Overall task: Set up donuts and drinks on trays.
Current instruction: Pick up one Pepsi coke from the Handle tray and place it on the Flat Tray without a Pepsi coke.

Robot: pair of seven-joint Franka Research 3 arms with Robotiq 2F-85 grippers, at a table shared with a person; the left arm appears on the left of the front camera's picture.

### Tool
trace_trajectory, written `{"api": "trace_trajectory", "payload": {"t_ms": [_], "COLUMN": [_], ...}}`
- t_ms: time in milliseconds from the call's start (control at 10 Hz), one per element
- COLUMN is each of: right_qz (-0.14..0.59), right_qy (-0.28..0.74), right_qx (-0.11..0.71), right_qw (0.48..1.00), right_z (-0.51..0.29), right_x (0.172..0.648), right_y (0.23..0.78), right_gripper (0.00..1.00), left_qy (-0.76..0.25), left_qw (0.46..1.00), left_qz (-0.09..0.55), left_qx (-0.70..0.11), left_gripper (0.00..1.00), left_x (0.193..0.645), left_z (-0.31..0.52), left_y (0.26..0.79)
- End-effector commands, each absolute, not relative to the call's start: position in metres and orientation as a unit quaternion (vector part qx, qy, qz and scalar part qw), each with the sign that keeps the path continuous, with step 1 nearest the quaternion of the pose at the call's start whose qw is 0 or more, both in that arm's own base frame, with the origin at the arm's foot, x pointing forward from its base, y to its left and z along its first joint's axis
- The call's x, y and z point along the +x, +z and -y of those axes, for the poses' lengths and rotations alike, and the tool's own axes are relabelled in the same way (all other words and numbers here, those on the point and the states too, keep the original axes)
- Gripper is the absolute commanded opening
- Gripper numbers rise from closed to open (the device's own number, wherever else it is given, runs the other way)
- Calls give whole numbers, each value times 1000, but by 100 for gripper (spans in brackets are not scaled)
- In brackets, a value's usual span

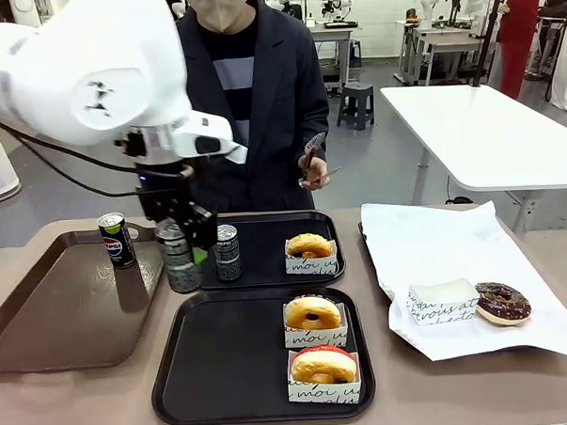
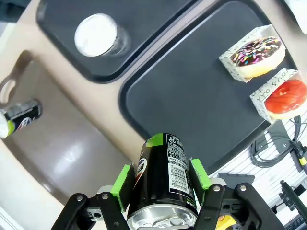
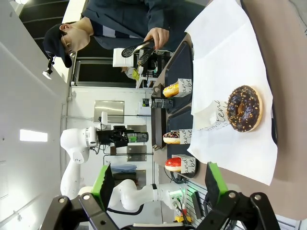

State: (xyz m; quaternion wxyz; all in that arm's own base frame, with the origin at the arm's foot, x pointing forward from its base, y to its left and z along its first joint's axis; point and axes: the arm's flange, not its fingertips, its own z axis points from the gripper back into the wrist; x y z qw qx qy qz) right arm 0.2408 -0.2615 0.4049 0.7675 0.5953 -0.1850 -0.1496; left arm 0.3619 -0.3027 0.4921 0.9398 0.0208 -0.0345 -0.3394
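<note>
Can [image 2: 163, 182] sits clamped between your left gripper [image 2: 160, 179] pads, raised between brown tray [image 1: 53, 317] and far black tray [image 1: 267, 270]; your right gripper [image 3: 158, 184] hangs open, holding nothing, off to the side of white paper [image 3: 225, 72].

A tan table [image 1: 47, 411] is seen carrying a brown rectangular tray [image 1: 53, 317] below the left gripper [image 1: 186, 237], two black square trays [image 1: 224, 366] just right of it, and white paper [image 1: 436, 253] farther right.
</note>
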Motion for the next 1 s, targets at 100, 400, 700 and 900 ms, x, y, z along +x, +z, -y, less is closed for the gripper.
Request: {"api": "trace_trajectory", "payload": {"t_ms": [100,400,700,900], "right_qz": [199,199,199,199], "right_qy": [-145,-145,-145,-145], "right_qx": [603,603,603,603], "right_qw": [759,759,759,759], "right_z": [262,262,262,262], "right_x": [243,243,243,243], "right_y": [406,406,406,406], "right_gripper": [100,100,100,100], "left_qy": [-357,-351,-352,-335], "left_qw": [934,936,936,942], "left_qz": [18,26,15,20], "left_qx": [5,14,21,-18], "left_gripper": [59,59,59,59], "left_x": [364,363,364,362], "left_z": [317,319,319,305], "left_y": [497,488,488,458]}}
